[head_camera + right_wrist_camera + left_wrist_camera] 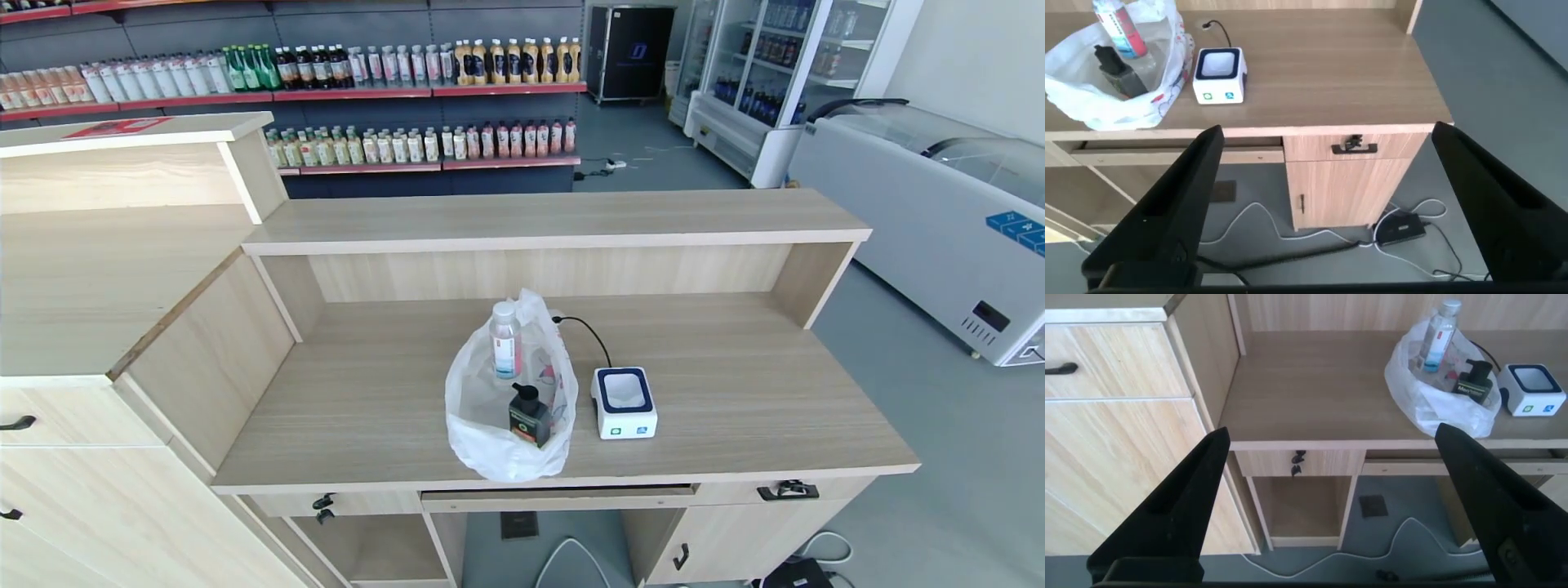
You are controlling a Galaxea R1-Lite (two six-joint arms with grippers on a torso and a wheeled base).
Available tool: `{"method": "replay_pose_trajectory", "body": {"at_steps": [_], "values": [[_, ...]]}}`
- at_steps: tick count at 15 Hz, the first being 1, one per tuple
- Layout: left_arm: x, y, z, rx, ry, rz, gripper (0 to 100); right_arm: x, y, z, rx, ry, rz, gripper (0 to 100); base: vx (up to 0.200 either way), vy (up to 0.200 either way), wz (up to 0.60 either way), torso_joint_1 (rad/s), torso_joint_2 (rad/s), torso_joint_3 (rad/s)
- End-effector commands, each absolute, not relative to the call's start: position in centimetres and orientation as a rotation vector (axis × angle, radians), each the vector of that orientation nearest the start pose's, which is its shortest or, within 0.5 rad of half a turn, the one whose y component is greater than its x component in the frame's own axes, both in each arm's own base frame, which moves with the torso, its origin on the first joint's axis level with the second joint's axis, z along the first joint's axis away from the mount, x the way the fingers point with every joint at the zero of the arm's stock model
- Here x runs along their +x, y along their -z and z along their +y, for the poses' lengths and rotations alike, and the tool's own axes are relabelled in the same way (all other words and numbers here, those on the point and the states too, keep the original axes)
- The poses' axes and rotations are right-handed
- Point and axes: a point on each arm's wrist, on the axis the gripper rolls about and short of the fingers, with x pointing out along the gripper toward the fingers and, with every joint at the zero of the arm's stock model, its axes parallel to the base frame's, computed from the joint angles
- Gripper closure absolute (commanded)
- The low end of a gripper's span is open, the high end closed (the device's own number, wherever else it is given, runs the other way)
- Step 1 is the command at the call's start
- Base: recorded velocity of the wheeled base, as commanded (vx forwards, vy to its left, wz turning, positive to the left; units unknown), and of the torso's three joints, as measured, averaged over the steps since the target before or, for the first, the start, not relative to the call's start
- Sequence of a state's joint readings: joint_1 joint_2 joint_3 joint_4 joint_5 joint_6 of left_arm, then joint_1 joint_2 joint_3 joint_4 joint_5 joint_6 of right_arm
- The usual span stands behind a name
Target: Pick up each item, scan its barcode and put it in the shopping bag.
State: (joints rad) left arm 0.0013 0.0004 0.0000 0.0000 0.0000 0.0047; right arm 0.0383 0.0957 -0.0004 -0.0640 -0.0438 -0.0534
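Note:
A white plastic shopping bag (490, 425) stands open on the wooden counter (735, 392). Inside it a clear bottle with a white cap (505, 339) stands upright behind a small dark bottle with a black pump top (529, 415). Just right of the bag sits a white barcode scanner (624, 402) with a dark-rimmed window, its black cable running back. The same bag (1437, 384), scanner (1533, 389) and bag (1110, 73), scanner (1218, 75) appear from the wrists. My left gripper (1331, 506) and right gripper (1323, 208) are open, below and in front of the counter, holding nothing.
A raised shelf (555, 216) spans the counter's back. A taller wooden cabinet (98, 269) stands on the left. Drawers and cupboard doors with black handles (787, 490) lie under the counter edge. Cables (1404, 229) lie on the floor. Drink shelves and freezers stand behind.

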Motion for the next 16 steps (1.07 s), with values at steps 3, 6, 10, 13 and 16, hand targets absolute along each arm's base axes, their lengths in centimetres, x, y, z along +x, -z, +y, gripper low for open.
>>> {"method": "replay_pose_trajectory", "body": {"at_steps": [3,6,10,13,16], "values": [[-2.28,-7.55,0.00,0.005,-0.002,0.000,0,-1.79,-7.86,-0.14,-0.020,-0.007,0.044,0,0.000,0.000,0.00,0.000,0.00,0.000],[-2.28,-7.55,0.00,0.005,-0.002,0.000,0,-1.79,-7.86,-0.14,0.003,-0.006,0.044,0,0.000,0.000,0.00,0.000,0.00,0.000],[-2.28,-7.55,0.00,0.005,-0.002,0.000,0,-1.79,-7.86,-0.14,0.003,-0.006,0.044,0,0.000,0.000,0.00,0.000,0.00,0.000],[-2.28,-7.55,0.00,0.005,-0.002,0.000,0,-1.79,-7.86,-0.14,0.005,-0.006,0.044,0,0.000,0.000,0.00,0.000,0.00,0.000],[-2.28,-7.55,0.00,0.005,-0.002,0.000,0,-2.28,-7.72,-0.10,-0.001,0.018,-0.017,0,0.000,0.000,0.00,0.000,0.00,0.000]]}}
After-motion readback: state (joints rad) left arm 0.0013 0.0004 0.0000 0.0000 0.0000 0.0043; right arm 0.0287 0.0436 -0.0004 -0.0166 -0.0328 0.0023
